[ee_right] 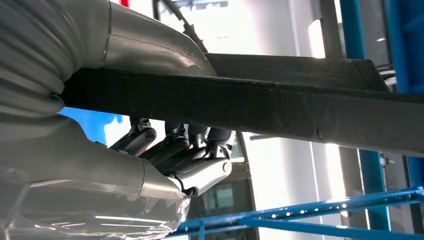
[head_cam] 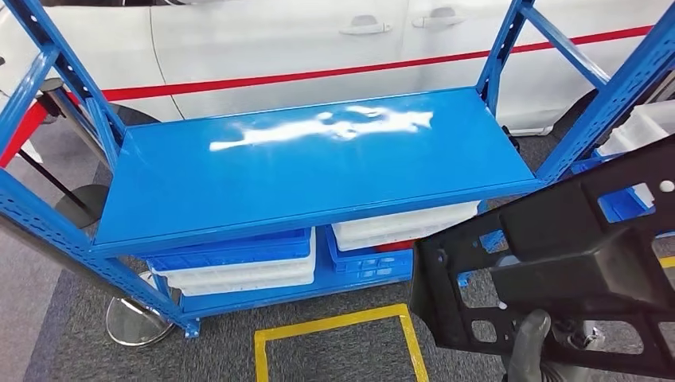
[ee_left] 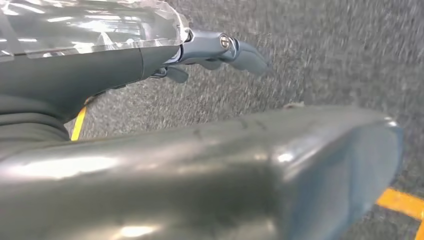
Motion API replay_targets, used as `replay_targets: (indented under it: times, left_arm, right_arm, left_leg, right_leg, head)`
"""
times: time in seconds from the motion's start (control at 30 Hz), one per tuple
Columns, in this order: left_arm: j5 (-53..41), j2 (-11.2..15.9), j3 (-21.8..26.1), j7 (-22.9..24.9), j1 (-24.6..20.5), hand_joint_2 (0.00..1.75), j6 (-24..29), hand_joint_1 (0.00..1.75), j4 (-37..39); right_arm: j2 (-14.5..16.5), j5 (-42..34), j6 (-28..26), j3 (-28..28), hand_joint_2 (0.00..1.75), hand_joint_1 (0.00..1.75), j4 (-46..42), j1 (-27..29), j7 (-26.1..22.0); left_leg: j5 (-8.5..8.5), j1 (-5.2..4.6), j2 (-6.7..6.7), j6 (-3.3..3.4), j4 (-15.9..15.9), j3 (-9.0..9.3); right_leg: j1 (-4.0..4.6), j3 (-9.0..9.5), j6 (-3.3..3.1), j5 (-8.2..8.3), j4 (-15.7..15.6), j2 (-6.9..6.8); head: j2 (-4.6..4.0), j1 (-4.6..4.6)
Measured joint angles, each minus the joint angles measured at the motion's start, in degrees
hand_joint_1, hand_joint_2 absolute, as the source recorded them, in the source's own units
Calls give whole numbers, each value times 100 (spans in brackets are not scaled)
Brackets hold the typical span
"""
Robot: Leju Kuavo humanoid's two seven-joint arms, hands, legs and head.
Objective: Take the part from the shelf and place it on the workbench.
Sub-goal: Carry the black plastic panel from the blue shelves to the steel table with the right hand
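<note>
The part (head_cam: 573, 263) is a large black moulded panel with several cut-outs, held up at the lower right, in front of the blue shelf (head_cam: 318, 159) and off it. My right hand (head_cam: 529, 346) grips its lower edge. In the right wrist view the thumb lies on one face of the part (ee_right: 280, 107) and the fingers (ee_right: 175, 150) press the other. My left hand (ee_left: 165, 60) hangs over grey carpet, fingers (ee_left: 240, 52) stretched out and holding nothing. The shelf's top board is bare and glossy.
White and blue bins (head_cam: 239, 267) are stacked on the shelf's lower level. A yellow tape square (head_cam: 334, 326) marks the carpet in front. A white car (head_cam: 318, 40) stands behind the shelf. A chrome post base (head_cam: 135, 322) sits at the lower left; another rack with white bins (head_cam: 645, 127) stands right.
</note>
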Motion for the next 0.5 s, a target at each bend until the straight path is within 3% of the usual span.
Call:
replay_targets:
  times: [0.03,0.07,0.1,0.13,0.2,0.27,0.3,0.37,0.43,0.5]
  left_arm:
    - [4,-3,15,-11,8,0,-3,0,0]
    - [-3,-7,26,-15,16,0,-4,0,0]
    - [-12,-10,31,-15,20,0,-3,0,0]
    - [-23,-11,33,-7,21,0,-4,0,0]
    - [-42,-9,34,25,14,0,-6,0,-1]
    - [-57,-3,35,62,7,0,-10,0,-2]
    - [-66,-1,35,72,3,0,-19,0,-2]
    - [-76,0,36,73,-6,0,-50,0,-2]
    - [-78,1,38,69,2,0,-77,0,-2]
    - [-95,2,42,69,25,0,-81,0,-2]
  right_arm:
    - [8,-6,-3,4,175,175,35,-20,2]
    - [18,-26,-1,7,175,175,64,-29,3]
    - [26,-57,8,8,175,175,84,-30,4]
    - [33,-98,26,7,175,175,99,-29,3]
    - [45,-168,73,3,175,175,118,-29,3]
    - [67,-206,101,0,175,175,122,-36,3]
    - [78,-216,98,-1,175,175,122,-34,1]
    - [96,-220,70,-6,175,175,122,-3,-1]
    - [115,-203,10,-9,175,175,119,35,-3]
    - [138,-183,-47,-7,175,175,116,51,-4]
  left_leg:
    - [57,1,87,-4,5,-86]
    - [110,4,175,-17,15,-169]
    - [162,8,261,-34,31,-254]
    - [207,13,345,-56,58,-338]
    - [265,15,481,-109,145,-485]
    - [292,4,589,-169,255,-564]
    - [307,0,645,-203,287,-577]
    - [335,30,731,-288,308,-589]
    - [120,73,474,-383,490,-656]
    - [-385,91,87,-432,1090,-852]
  right_leg:
    - [-32,-63,38,-247,382,-59]
    - [-62,-78,76,-344,687,-87]
    - [-87,-27,111,-297,859,-103]
    - [-108,116,141,-134,840,-123]
    - [-128,720,184,115,219,-313]
    - [-101,1340,134,-19,-629,-557]
    - [-80,1491,78,-121,-884,-608]
    - [-60,1473,-65,-151,-1001,-508]
    - [-56,1389,-180,-58,-1007,-374]
    - [-46,1279,-257,42,-1003,-233]
  head:
    - [0,2]
    - [0,3]
    - [0,2]
    - [0,2]
    - [0,4]
    - [0,6]
    - [0,7]
    - [0,9]
    - [0,8]
    - [0,3]
